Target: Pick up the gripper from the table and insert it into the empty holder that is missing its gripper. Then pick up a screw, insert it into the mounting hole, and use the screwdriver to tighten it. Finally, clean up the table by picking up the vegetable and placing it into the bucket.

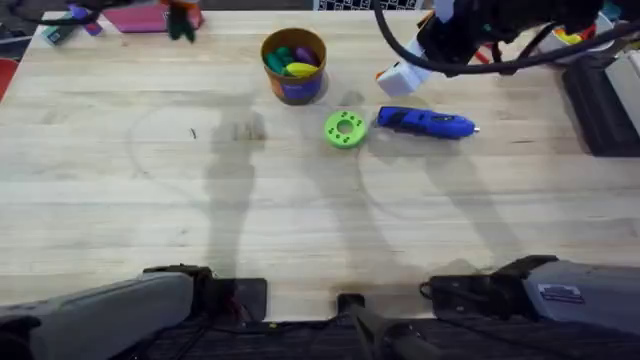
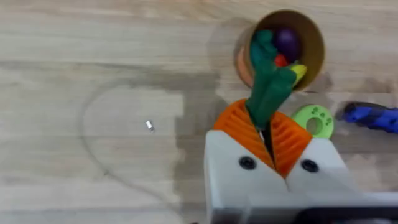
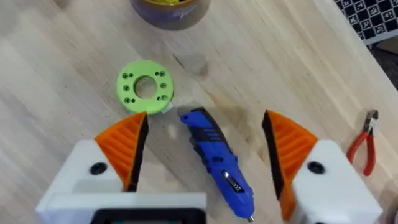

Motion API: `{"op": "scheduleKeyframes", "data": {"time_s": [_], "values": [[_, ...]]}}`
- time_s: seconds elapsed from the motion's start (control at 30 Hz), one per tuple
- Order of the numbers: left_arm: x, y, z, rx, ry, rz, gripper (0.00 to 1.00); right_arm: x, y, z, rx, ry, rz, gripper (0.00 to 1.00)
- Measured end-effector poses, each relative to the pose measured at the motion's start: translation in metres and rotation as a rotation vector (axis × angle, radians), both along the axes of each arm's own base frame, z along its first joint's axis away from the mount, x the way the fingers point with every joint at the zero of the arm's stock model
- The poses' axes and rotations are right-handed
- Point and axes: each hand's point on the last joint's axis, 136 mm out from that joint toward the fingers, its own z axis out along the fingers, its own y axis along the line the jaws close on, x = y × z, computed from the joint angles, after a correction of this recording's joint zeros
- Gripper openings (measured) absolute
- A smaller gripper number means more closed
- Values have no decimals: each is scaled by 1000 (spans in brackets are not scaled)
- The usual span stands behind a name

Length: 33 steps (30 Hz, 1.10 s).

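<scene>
My left gripper (image 2: 264,127) is shut on the dark-green vegetable (image 2: 268,93). It holds the vegetable high above the table, with the tip reaching toward the rim of the orange-brown bucket (image 2: 311,37) (image 1: 293,65), which holds several toys. My right gripper (image 3: 204,118) hangs open above the blue screwdriver (image 3: 217,162) (image 1: 425,123), which lies flat, and touches nothing. A tiny screw (image 2: 149,126) (image 1: 193,133) lies alone on the wood. A white finger mount with an orange tip (image 1: 397,75) sits on the dark arm at the back right. The loose gripper and an empty holder are out of view.
A flat bright-green disc (image 1: 345,129) (image 3: 145,87) lies between the bucket and the screwdriver. Red-handled pliers (image 3: 364,146) lie off to the side near the table edge. Clutter lines the far edge (image 1: 150,18). Black equipment (image 1: 600,110) stands at the right.
</scene>
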Motion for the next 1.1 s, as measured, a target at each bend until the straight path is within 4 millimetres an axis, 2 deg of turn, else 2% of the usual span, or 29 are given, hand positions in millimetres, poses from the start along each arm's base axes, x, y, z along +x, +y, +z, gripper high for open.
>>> {"op": "scheduleKeyframes", "data": {"time_s": [0.17,0.3,0.47,0.6,0.77,0.87,0.93,1.07,1.1], "values": [[20,-37,-3,-4,-35,-97,17,0,0,0,19,11,-28,994],[46,-63,-18,-8,-46,-153,17,0,1,0,31,18,-42,994],[85,-90,-49,-12,-52,-199,17,0,1,0,35,20,-46,994],[105,-107,-82,-9,-19,-225,17,0,1,0,37,20,-49,994],[121,-124,-128,-12,44,-253,17,0,1,0,38,19,-49,994],[126,-127,-147,-11,67,-256,16,0,1,0,38,19,-49,994],[128,-127,-153,-11,74,-257,16,0,1,0,38,19,-49,994],[128,-127,-151,-11,70,-257,17,0,1,0,38,19,-49,994],[128,-127,-151,-10,71,-259,79,0,1,0,38,19,-49,994]]}}
